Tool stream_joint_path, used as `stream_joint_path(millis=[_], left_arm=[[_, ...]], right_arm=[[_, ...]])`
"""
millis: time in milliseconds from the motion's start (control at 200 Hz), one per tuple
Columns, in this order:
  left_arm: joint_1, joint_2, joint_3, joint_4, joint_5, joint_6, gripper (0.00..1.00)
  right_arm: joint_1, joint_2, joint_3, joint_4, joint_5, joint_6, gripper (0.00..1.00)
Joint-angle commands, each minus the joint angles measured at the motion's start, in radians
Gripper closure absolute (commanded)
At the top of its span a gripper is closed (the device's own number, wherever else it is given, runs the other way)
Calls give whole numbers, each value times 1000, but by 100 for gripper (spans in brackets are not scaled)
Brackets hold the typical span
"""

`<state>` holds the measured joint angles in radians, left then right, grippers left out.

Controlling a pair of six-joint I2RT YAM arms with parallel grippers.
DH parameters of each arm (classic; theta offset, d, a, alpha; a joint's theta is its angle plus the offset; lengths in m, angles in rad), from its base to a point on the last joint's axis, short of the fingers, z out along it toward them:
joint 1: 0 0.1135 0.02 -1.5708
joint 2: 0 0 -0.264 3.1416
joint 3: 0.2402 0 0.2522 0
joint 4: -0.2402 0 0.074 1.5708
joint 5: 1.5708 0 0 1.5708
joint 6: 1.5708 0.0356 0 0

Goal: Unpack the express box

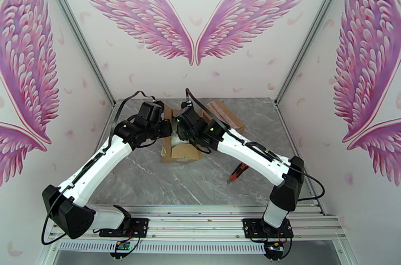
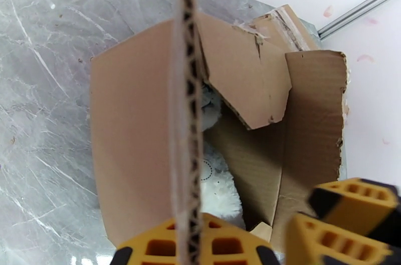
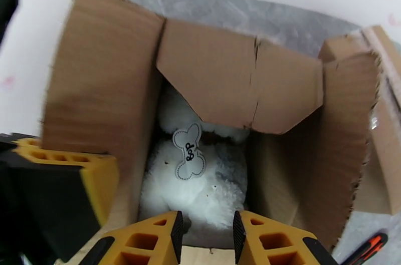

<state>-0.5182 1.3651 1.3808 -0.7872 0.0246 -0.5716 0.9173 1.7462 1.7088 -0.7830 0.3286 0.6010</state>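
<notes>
The left tool (image 2: 189, 241) is clamped tight on the upright edge of a flap (image 2: 186, 110) of the box (image 3: 311, 171), which sits on the table (image 1: 200, 181). The right tool (image 3: 204, 231) hangs over the opening, jaws a little apart and empty. The white plush toy (image 3: 200, 196) lies inside the box straight ahead of it, stretching lengthwise away from its tips, so the right arm looks the nearer one for the reach.

Two cardboard boxes stand on the desk (image 1: 200, 186). Inside one box is one plush toy (image 3: 200, 196), near it one cutter (image 1: 237, 174).
</notes>
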Motion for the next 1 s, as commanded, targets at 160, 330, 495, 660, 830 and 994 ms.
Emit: stream_joint_path(millis=[160,330,495,660,830,994], left_arm=[[-7,-64,-26,129,89,18,100],[-17,-66,-51,188,156,14,100],[-41,-60,-62,223,197,34,100],[-69,-57,-71,268,218,65,100],[-71,-58,-82,282,226,71,100],[-55,-89,-116,285,191,76,100]], right_arm=[[-23,-13,-116,151,-52,87,51],[-27,-20,-232,319,-75,108,33],[-42,7,-255,368,-112,132,22],[-46,49,-247,416,-175,92,31],[-47,53,-257,475,-232,61,60],[-47,26,-284,528,-269,35,89]])
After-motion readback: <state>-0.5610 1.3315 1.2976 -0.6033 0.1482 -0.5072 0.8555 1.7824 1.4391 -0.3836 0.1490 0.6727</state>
